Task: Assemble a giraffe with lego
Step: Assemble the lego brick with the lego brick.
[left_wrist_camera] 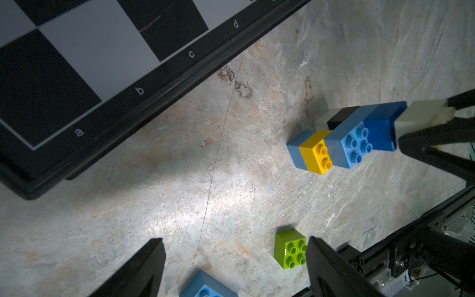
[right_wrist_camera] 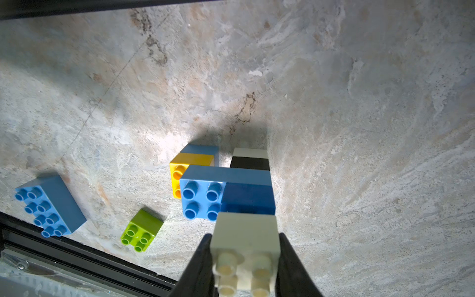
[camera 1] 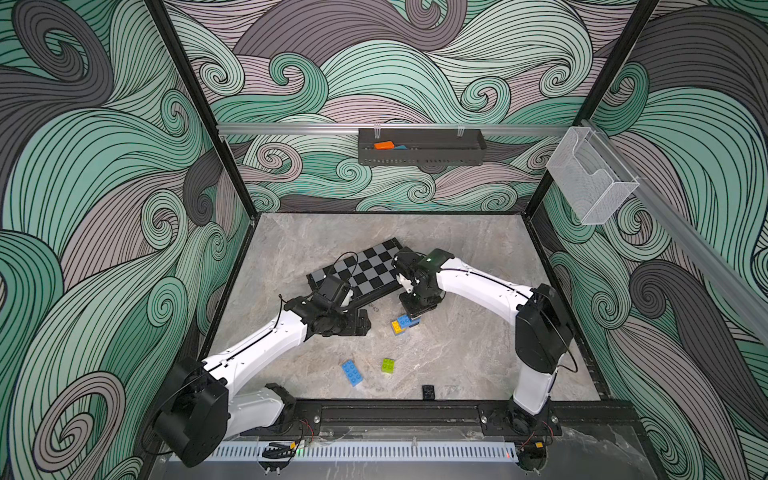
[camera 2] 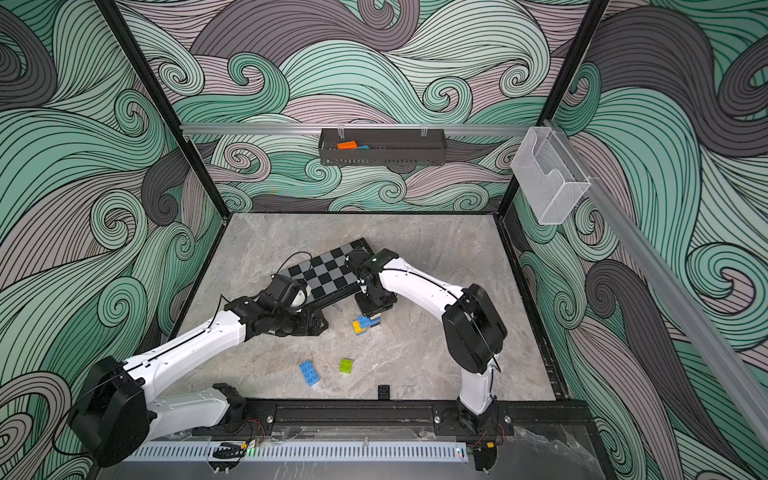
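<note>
Grey marbled tabletop (camera 1: 457, 353): the part-built giraffe (right_wrist_camera: 226, 190) of blue, black, white and yellow bricks stands near the chequered board (camera 1: 370, 266). My right gripper (right_wrist_camera: 245, 246) is clamped on a white square brick (right_wrist_camera: 244, 231) at its top; I'd press squarely down, studs aligned. The left gripper (left_wrist_camera: 234, 241) gapes wide, empty.

Stone-look tabletop (camera 1: 478, 353) w/ chequered board (camera 1: 365, 270), part-built giraffe (camera 1: 401, 324), blue brick (camera 1: 352, 372), lime brick (camera 1: 388, 365), blk brick (camera 1: 429, 391)

Giraffe (left_wrist_camera: 344, 138) at 3 o'clock, its white brick (left_wrist_camera: 421, 115) pinched by right gripper (left_wrist_camera: 425, 119). Lime brick (left_wrist_camera: 289, 249) loose at 5. Left gripper (left_wrist_camera: 234, 240) jaws apart.
</note>
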`<state>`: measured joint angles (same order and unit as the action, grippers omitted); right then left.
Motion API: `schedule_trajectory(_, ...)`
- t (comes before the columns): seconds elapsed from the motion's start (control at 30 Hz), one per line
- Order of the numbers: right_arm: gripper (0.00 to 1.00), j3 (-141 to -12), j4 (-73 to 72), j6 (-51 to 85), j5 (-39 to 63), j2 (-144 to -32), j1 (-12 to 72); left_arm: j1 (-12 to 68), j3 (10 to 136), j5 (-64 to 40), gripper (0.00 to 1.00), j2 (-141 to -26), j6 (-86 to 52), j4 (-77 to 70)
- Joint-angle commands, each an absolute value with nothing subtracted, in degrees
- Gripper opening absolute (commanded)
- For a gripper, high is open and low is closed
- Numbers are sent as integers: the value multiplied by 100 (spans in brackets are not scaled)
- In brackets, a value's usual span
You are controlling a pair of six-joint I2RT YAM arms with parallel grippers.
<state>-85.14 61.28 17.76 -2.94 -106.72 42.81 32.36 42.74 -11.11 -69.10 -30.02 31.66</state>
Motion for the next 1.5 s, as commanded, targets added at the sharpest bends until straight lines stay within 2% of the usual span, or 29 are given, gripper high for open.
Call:
schedule_trajectory(0.0, 26, -7918, 6409, 1587, -767, -11447, 4262, 3262, 4264, -1099, 90, -6854, -2954, 3111)
schedule_trajectory(0.5, 32, -8023, 6434, 1448, -944, -11421, 4263, 3261, 4244, -1116, 90, -6853, -2972, 3094)
schedule_trajectory(1.47, 36, -8415, 6425, 1415, -1085, -11303, 4262, 3265, 4307, -1169, 90, -6923, -2971, 3059)
